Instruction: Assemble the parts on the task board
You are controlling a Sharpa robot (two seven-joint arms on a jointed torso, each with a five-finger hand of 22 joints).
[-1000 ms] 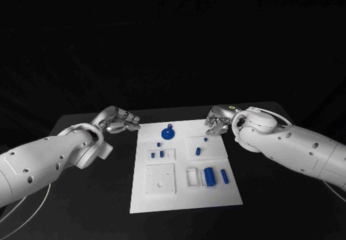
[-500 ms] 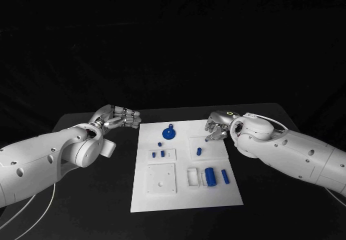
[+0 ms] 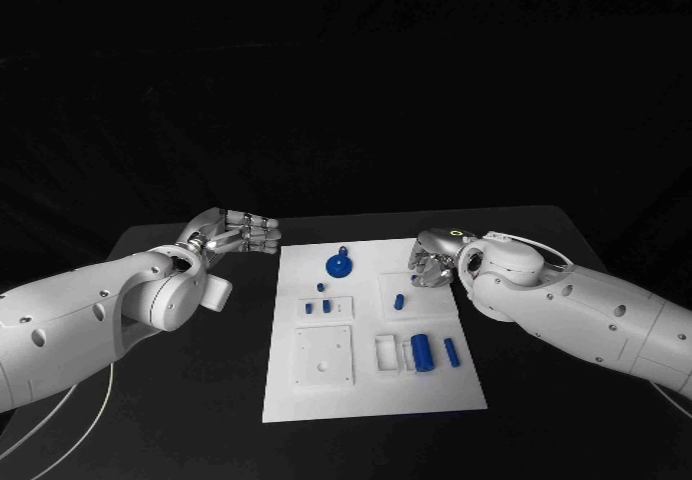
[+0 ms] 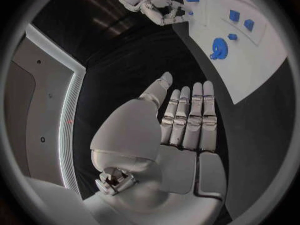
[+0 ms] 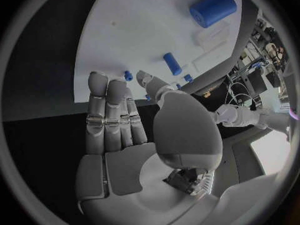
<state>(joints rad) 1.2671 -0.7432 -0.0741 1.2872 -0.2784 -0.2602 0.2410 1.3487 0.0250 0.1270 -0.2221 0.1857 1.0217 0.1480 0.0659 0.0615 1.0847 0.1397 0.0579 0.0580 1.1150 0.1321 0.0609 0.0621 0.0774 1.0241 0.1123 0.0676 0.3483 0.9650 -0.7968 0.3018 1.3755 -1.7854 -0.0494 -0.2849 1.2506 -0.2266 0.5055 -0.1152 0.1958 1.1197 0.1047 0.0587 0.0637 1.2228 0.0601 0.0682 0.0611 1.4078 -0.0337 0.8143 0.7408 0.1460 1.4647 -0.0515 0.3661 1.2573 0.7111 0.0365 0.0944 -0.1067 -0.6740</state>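
The white task board (image 3: 368, 400) lies in the middle of the black table. On it are a round blue part with a tab (image 3: 335, 265), several small blue pegs (image 3: 397, 298) and a large blue cylinder (image 3: 420, 352) beside a thinner one (image 3: 449, 350). My left hand (image 3: 238, 235) hovers just off the board's far left corner, fingers straight, palm bare (image 4: 181, 130). My right hand (image 3: 430, 258) is over the board's far right edge, fingers curled and holding nothing (image 5: 122, 130). The right wrist view shows the large cylinder (image 5: 212, 8) and a peg (image 5: 171, 63) beyond the fingertips.
A white square plate (image 3: 320, 358) and a white frame (image 3: 385, 353) sit on the near half of the board. Black table (image 3: 173, 400) surrounds the board on both sides. Both white forearms reach in from the sides.
My right hand has dropped and shifted inward over the board's far right edge. My left hand has risen a little and drawn back from the board's corner. The parts have not moved.
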